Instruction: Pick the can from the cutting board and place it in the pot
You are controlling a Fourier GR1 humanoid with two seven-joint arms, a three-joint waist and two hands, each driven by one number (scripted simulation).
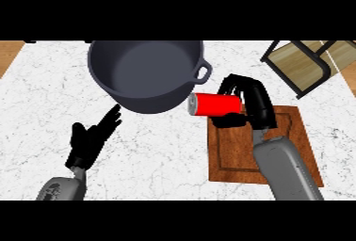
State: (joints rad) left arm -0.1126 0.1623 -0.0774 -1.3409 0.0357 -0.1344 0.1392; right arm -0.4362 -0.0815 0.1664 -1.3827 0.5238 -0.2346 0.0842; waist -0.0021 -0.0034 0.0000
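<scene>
**Over the board's top-left corner: can's in the right hand, sideways**

Just off the top-left corner of the cutting board (236, 150), the right hand (252, 101) has its fingers and thumb curled round the red can (214, 104). Can is lying on its side, silver end facing away from the palm, toward the pot (147, 75). It sticks out of the hand on the pot side, w/ the silver end just beside the pot's lower right wall. Can't tell if it's touching or not tbh.

The pot is dark grey, up and to the left of the right hand, and one of its loop handles (202, 73) sits just above the can. The board is under and behind that hand's wrist, w/ the grey forearm running down across the wood.

Left hand (92, 136) is on the other side, below the pot, fingers straight and holding nothing. Its fingertips (113, 113) point up at the pot's lower edge and look v close to it.

Past the right hand, toward the top right corner, there's a black wire rack w/ wooden panels (306, 63) on the white marble counter (160, 146).
</scene>
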